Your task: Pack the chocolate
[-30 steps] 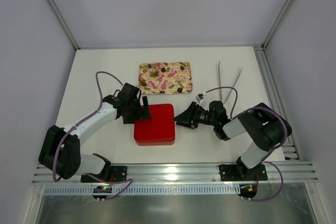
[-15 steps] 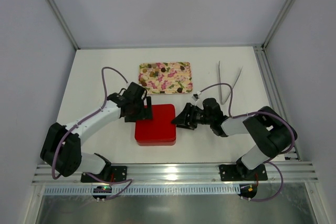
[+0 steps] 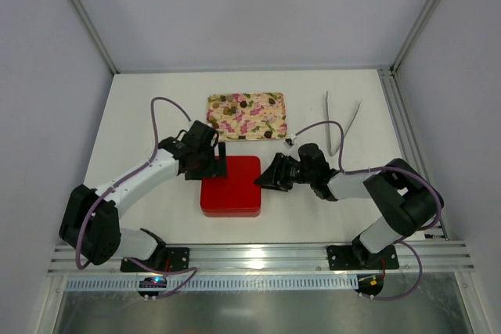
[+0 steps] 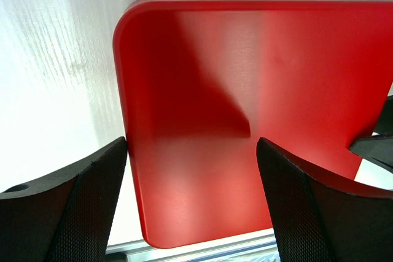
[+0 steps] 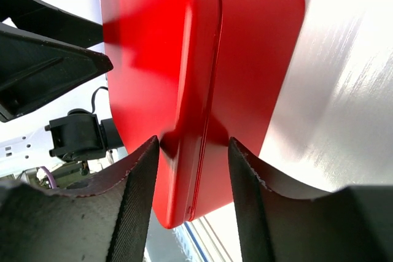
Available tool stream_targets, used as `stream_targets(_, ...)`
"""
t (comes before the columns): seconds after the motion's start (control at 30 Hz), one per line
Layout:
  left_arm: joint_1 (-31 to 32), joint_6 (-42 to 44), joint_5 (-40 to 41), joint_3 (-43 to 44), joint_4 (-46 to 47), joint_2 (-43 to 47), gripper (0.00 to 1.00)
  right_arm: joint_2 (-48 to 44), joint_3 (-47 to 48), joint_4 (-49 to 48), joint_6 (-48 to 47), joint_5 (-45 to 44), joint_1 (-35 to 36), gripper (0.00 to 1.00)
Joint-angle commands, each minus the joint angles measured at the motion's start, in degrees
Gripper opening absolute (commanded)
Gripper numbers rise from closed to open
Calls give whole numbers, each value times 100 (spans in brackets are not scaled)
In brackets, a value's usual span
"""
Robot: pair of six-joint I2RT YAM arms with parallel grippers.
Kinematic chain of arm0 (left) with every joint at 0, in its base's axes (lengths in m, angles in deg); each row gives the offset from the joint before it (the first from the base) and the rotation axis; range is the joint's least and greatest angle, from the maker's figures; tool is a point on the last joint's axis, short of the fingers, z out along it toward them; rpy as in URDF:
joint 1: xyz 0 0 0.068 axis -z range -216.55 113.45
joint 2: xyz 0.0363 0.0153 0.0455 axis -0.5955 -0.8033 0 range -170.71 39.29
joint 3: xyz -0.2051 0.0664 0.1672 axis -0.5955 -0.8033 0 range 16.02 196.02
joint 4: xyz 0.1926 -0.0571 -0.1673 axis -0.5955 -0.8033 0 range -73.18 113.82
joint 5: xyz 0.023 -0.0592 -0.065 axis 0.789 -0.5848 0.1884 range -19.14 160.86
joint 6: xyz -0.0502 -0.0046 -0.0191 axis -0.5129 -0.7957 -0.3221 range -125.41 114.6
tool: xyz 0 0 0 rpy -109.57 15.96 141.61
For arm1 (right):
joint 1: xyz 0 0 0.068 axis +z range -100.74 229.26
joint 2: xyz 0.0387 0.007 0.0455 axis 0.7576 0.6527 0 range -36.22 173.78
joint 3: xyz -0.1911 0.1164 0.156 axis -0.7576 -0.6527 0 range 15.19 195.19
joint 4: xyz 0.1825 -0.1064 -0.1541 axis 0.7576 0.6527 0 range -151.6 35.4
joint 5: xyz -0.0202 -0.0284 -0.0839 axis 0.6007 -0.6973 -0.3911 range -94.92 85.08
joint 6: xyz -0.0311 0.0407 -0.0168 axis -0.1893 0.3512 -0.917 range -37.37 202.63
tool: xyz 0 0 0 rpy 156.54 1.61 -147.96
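The closed red box (image 3: 231, 187) lies on the table between my two arms. The chocolate (image 3: 244, 103), several small dark and tan pieces, lies on the floral tray (image 3: 266, 124) behind the box. My left gripper (image 3: 213, 163) is open at the box's far left corner; in the left wrist view (image 4: 191, 204) its fingers (image 4: 67, 207) stand wide apart over the red lid (image 4: 245, 84). My right gripper (image 3: 263, 179) is open at the box's right edge; in the right wrist view (image 5: 193, 197) its fingers (image 5: 138, 204) straddle the box's side (image 5: 202, 90), one over the lid, one by the base.
Metal tongs (image 3: 342, 127) lie at the back right of the white table. An aluminium rail (image 3: 250, 256) runs along the near edge. Grey walls close the back and sides.
My left gripper has stayed at the box's far left corner. My right gripper has hardly moved from the box's right edge. The box has hardly moved.
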Motion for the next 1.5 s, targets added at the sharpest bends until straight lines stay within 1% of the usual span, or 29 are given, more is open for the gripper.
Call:
stream_targets(0.0, 31, 91, -68, 195, 79, 229, 84, -188, 169, 36, -185, -118, 61, 50)
stream_targets(0.33, 31, 91, -165, 203, 27, 186, 84, -276, 204, 300, -325, -180, 96, 50)
stream_targets(0.4, 23, 65, 89, 212, -166, 160, 84, -312, 222, 475, -404, -215, 131, 51)
stream_targets(0.53, 5, -14, 388, 177, -413, 107, 84, -294, 266, 634, -510, -250, 166, 56)
stream_targets(0.67, -4, -49, 573, 159, -457, 300, 89, -303, 354, 818, -598, -285, 193, 58)
stream_targets(0.7, -30, -41, 643, 168, -466, 387, 91, -329, 423, 1002, -633, -355, 219, 59)
stream_targets(0.77, -100, -14, 653, 186, -483, 423, 91, -373, 468, 1161, -712, -434, 219, 59)
stream_targets(0.87, -267, 38, 434, 116, -510, 388, 89, -505, 547, 1425, -782, -557, 219, 59)
stream_targets(0.9, -302, 39, 337, 63, -397, 371, 88, -575, 565, 1547, -835, -584, 228, 59)
stream_targets(0.93, -355, 39, 75, 2, -326, 379, 88, -610, 626, 1635, -870, -645, 237, 59)
stream_targets(1.1, -390, -40, -384, -262, 52, 283, 87, -751, 1029, 2364, -1195, -926, 377, 59)
stream_targets(1.23, -408, -84, -586, -385, 237, 247, 86, -690, 1355, 2822, -1388, -1190, 649, 59)
stream_targets(1.47, -426, -225, -1052, -579, 562, 230, 82, -470, 1681, 3156, -1477, -1392, 878, 59)
